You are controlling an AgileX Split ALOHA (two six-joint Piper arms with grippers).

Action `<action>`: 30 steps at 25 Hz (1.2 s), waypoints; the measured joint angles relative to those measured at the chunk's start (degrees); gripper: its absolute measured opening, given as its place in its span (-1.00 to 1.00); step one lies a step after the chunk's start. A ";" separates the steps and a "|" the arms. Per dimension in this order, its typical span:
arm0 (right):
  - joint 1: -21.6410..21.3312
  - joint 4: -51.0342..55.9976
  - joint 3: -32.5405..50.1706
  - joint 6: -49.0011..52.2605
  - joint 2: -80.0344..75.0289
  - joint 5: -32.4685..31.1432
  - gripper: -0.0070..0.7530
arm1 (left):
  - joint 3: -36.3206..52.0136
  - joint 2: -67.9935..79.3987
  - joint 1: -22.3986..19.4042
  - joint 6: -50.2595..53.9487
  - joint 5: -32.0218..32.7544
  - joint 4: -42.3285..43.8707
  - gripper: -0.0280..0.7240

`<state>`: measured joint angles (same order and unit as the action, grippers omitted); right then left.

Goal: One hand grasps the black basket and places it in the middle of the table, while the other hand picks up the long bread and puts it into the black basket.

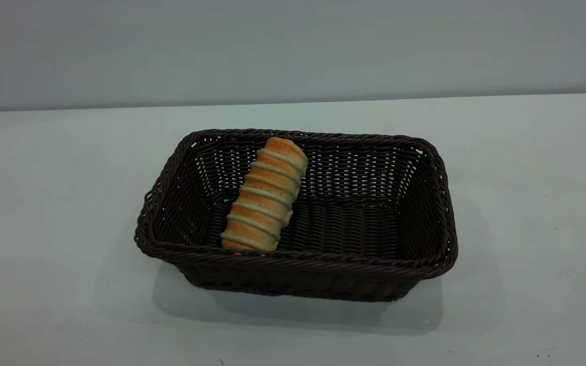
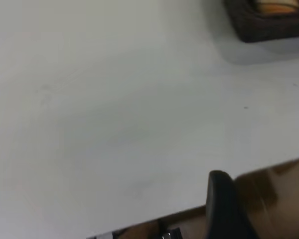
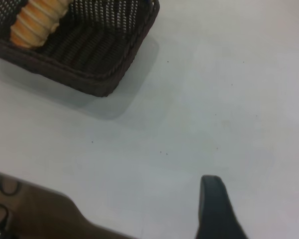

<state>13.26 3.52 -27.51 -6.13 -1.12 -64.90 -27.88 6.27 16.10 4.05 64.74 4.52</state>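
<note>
Since the long golden-orange bread roll with pale cream spiral stripes (image 1: 265, 195) lies inside the large dark woven wicker basket (image 1: 374, 274), propped against its far wall, and the basket sits mid-desk (image 1: 44, 203), the task looks complete. Both lie well away from the left pincer (image 2: 224, 209) and the right pincer (image 3: 214, 209); I cannot tell whether either is spread, and neither holds anything.

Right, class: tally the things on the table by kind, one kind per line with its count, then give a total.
Baskets: 1, the black basket.
Bread rolls: 1, the long bread, lying inside the basket.
Total: 2, both on the table.
</note>
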 joint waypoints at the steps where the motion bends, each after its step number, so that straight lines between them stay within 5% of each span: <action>1: 0.00 0.00 0.00 0.00 0.00 0.00 0.22 | 0.00 -0.52 -1.99 0.00 0.00 0.00 0.21; 9: -5.47 0.06 0.00 0.05 2.08 -0.05 0.22 | 0.00 -3.69 -13.63 0.00 0.00 0.00 0.21; 16: -9.76 0.06 0.00 0.05 2.08 -0.05 0.22 | 0.00 -7.25 -14.17 -0.07 0.05 0.00 0.21; 30: -10.05 0.06 0.00 0.05 2.08 -0.05 0.22 | 0.00 -7.56 -14.17 -0.07 0.05 0.00 0.21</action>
<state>3.21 3.58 -27.51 -6.08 0.95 -64.96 -27.88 -1.29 1.93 3.98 64.79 4.52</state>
